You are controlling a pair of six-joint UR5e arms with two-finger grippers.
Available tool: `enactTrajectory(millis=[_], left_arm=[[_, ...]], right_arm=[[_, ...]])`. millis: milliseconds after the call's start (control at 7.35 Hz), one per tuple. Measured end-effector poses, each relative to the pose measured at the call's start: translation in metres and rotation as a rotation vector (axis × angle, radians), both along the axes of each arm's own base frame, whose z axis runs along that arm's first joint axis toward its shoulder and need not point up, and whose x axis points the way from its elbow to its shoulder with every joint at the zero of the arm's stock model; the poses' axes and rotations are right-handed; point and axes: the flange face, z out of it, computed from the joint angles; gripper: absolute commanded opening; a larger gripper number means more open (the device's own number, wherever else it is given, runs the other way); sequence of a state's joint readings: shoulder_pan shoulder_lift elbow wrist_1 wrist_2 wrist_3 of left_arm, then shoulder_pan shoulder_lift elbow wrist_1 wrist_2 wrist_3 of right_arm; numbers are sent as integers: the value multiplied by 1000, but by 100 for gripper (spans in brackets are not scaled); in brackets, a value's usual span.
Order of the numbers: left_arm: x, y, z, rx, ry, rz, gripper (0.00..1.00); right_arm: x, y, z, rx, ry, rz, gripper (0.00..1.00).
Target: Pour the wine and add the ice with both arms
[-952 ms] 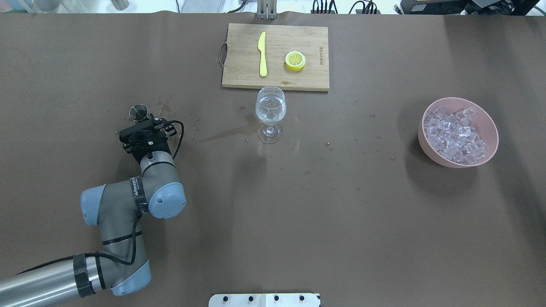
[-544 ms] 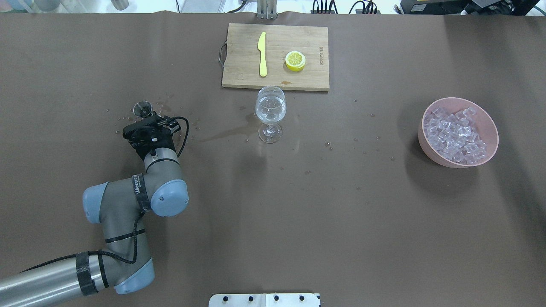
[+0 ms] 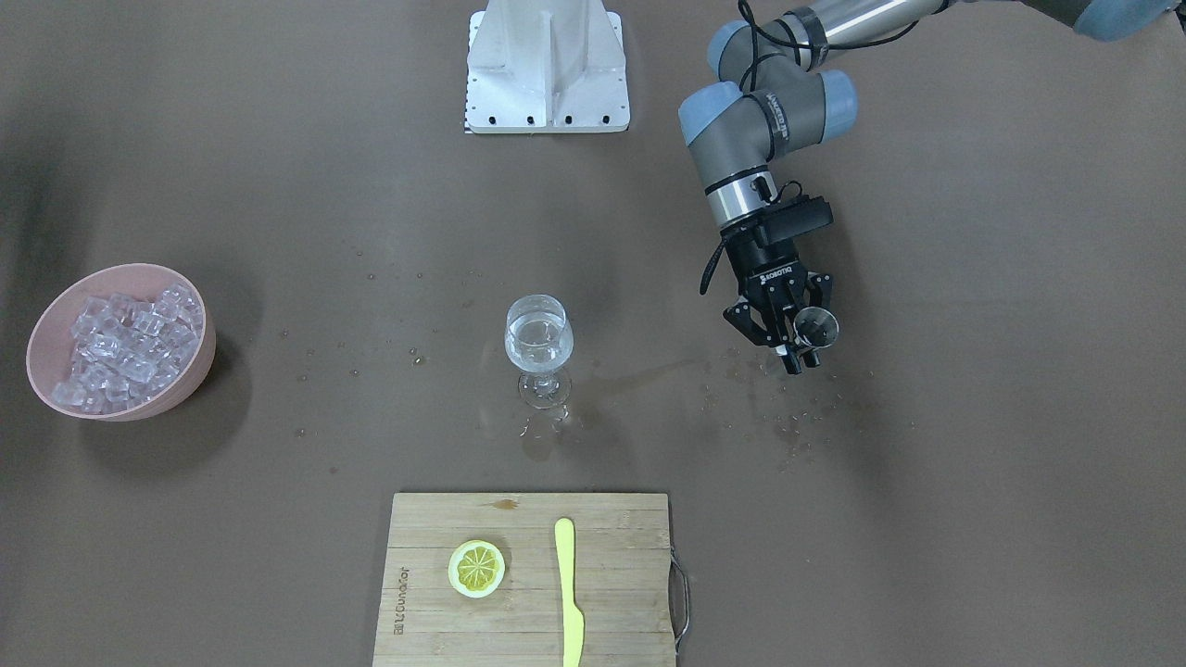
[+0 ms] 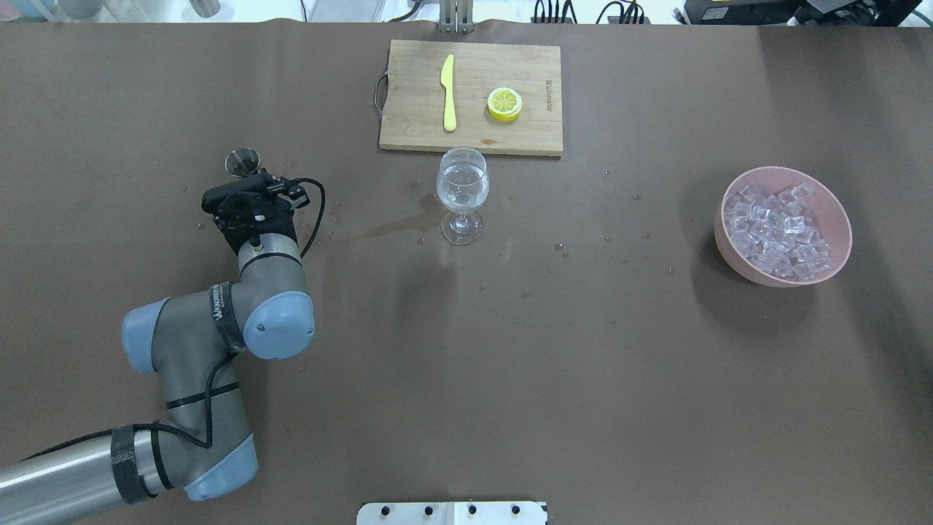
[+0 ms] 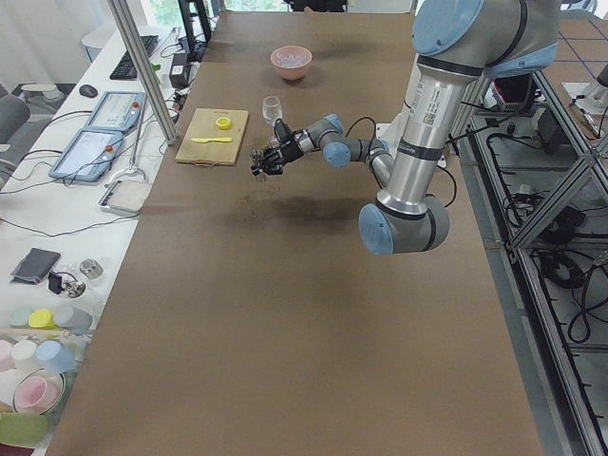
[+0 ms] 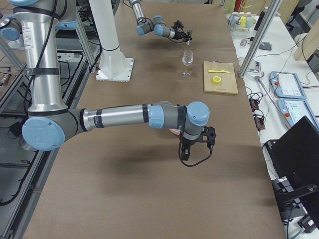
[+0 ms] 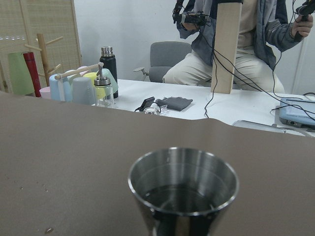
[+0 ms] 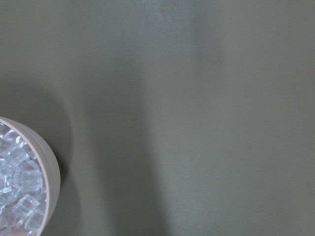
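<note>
A: At centre of the front view, the wine (image 3: 537, 347) sits in the stemmed glass (image 3: 543, 394). Right of it, the left gripper (image 3: 801, 352) pinches a steel cup (image 3: 817, 326).
B: And the ice (image 3: 120, 347)?
A: Heaped in the pink bowl (image 3: 202, 359), far left. Likely slippery and hard, so pinch one top cube squarely. The right gripper (image 6: 185, 148) is open and empty.

The steel cup (image 7: 183, 189) is polished, mirror-glossy metal. The table (image 4: 510, 379) wears a matt brown, paper-like sheet. The cutting board (image 4: 415, 109) is pale, grained wood. The wine glass (image 4: 462, 179) is clear and shiny, the ice (image 4: 778, 230) glassy, and its bowl (image 4: 834, 208) dull pink.
</note>
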State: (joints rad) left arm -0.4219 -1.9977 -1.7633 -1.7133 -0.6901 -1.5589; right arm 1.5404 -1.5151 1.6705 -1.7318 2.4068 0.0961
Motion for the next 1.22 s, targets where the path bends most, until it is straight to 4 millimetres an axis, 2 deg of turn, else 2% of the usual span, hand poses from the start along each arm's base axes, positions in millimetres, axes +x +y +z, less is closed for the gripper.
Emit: enactTrajectory(millis=[272,544,952,1224], left_arm=[[-16,16,-81,72,99,132,0],[-16,26,-126,173,63,321,0],[-6,38,-147,260,-76,564,0],[3,44,-159,279,-101,692,0]], right_arm=[[0,-2,-2,1,1,1,100],[-1,-4,-4,0,-1,4,100],[-3,-6,-7,2,-13,4,100],[-4,-7,-9,3,-15,5,100]])
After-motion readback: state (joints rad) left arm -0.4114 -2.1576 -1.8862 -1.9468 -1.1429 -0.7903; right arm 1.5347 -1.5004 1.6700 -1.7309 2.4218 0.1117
